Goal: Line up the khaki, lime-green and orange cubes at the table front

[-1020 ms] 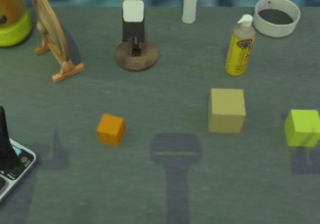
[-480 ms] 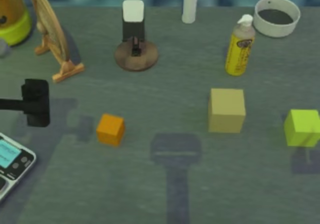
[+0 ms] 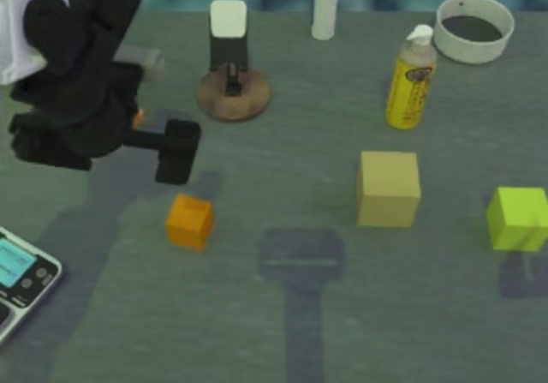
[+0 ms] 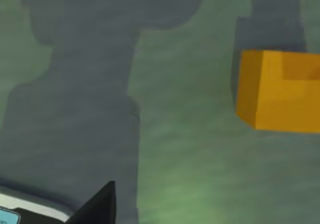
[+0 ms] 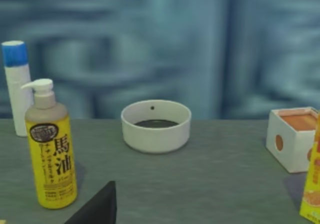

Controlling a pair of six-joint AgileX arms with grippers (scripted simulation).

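Observation:
The small orange cube [image 3: 189, 221] rests on the grey-green table [image 3: 282, 349] left of centre. It also shows in the left wrist view as the orange cube [image 4: 280, 91]. The large khaki cube [image 3: 389, 188] stands right of centre, and the lime-green cube [image 3: 518, 218] sits near the right edge. My left gripper [image 3: 176, 162] hovers open just behind the orange cube, apart from it and holding nothing; one dark fingertip [image 4: 100, 206] shows. My right arm is out of the top view; its wrist view shows one fingertip [image 5: 100, 206] set wide over bare table.
At the back stand a yellow pump bottle [image 3: 409, 79], a white bowl [image 3: 473, 27], a white bottle [image 3: 325, 2] and a dark device on a round brown base [image 3: 232, 87]. A calculator-like device [image 3: 17, 280] lies at the front left. A white box [image 5: 292, 139] sits far right.
My left arm has swung in from the left edge over the back-left of the table, hiding the wooden stand. Its gripper moved right, ending just behind the orange cube. The cubes have not moved.

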